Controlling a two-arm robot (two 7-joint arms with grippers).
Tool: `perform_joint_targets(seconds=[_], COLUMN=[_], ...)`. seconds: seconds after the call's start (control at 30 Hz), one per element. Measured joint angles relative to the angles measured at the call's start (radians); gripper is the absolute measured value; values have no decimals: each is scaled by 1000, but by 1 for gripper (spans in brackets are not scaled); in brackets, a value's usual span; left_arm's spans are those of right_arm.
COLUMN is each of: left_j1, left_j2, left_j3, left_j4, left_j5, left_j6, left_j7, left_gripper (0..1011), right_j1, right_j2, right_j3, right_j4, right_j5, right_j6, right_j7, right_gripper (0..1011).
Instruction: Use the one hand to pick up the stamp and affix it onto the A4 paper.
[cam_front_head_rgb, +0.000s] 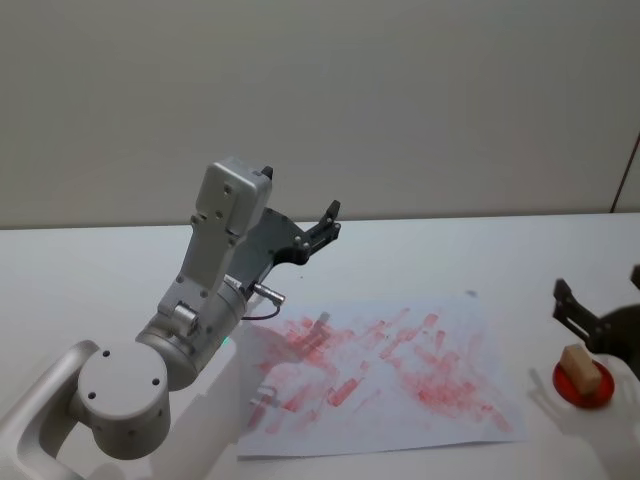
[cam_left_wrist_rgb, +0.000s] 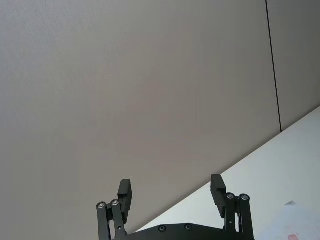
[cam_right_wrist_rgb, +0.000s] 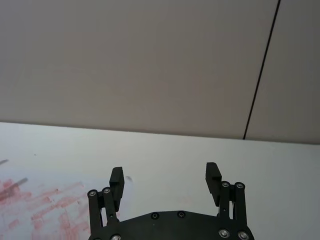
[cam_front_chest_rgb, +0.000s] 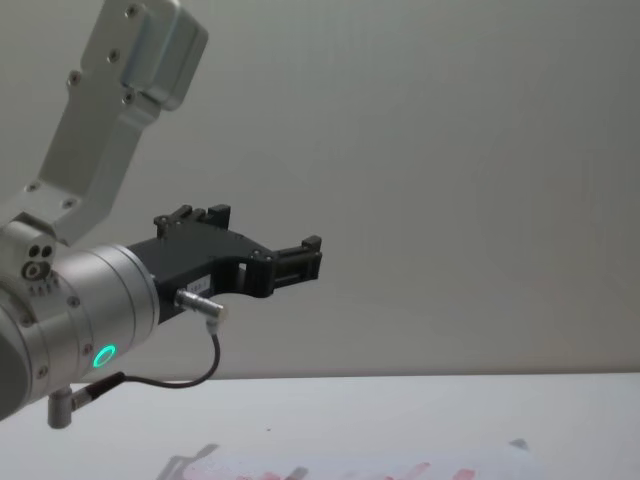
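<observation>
Stamp (cam_front_head_rgb: 580, 368) first: a small light-brown block, plain and pale on top, sitting on a round red pad (cam_front_head_rgb: 586, 391) close to the tabletop's (cam_front_head_rgb: 100, 260) right edge. Its long axis runs on a slant, the far end angled toward the paper and the near end toward the right edge.

Just beside it and behind, my right gripper (cam_right_wrist_rgb: 165, 177) hangs with its black fingers (cam_front_head_rgb: 572, 310) spread wide and nothing between them. It isn't touching the stamp.

Off to the left lies the A4 paper (cam_front_head_rgb: 400, 370), a white sheet smeared with red and pink prints. It's turned a little askew and sits toward the front edge.

Past its left side, my left gripper (cam_left_wrist_rgb: 171, 189) is lifted well above the tabletop. It points at the far wall, fingers apart and empty.
</observation>
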Motion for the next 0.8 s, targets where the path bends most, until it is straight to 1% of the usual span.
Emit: perform_joint_targets(seconds=[0.1, 0.17, 0.23, 0.33, 0.37, 0.8], left_j1=[0, 0, 0, 0, 0, 0], left_j2=[0, 0, 0, 0, 0, 0], left_j3=[0, 0, 0, 0, 0, 0], left_j4=[0, 0, 0, 0, 0, 0], left_j5=[0, 0, 0, 0, 0, 0], left_j6=[0, 0, 0, 0, 0, 0], left_j7=[0, 0, 0, 0, 0, 0], left_gripper=[1001, 1001, 1001, 1001, 1001, 1001], right_j1=[-32, -36, -52, -60, -60, -55], right_j2=[11, 12, 17, 18, 18, 4], right_j3=[7, 8, 11, 13, 13, 11], right_j4=[-19, -21, -28, -30, -30, 2], right_j5=[6, 6, 9, 10, 10, 5], right_j6=[16, 19, 33, 51, 51, 137], right_j7=[-26, -29, -37, -39, -39, -17], right_gripper=[1001, 1001, 1001, 1001, 1001, 1001])
